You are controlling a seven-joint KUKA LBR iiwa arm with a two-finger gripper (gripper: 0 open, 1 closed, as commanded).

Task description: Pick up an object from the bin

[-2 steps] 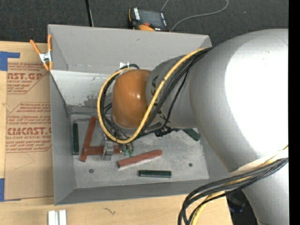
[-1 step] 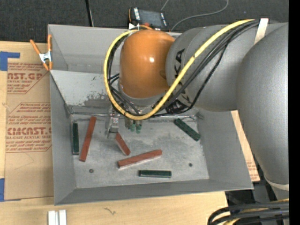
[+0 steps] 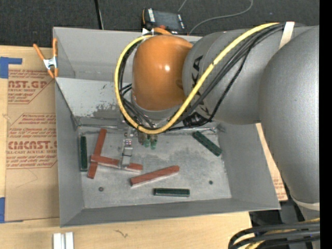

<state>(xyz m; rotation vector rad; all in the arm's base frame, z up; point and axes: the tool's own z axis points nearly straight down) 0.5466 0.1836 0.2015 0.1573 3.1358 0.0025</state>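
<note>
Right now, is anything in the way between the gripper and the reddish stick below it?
Nothing visible is. The gripper sits directly over the short red-brown stick at the left of the bin, which crosses a second red-brown stick. The dark green stick by the left wall lies apart.

In your bin [image 3: 70, 113], two crossed bars [image 3: 106, 162] lie left (a lone bar [image 3: 83, 153] just beside them, nearer the wall); a slanted bar [image 3: 154, 175] lies centre, a level bar [image 3: 171, 192] before it, an outlying bar [image 3: 207, 143] right.
</note>
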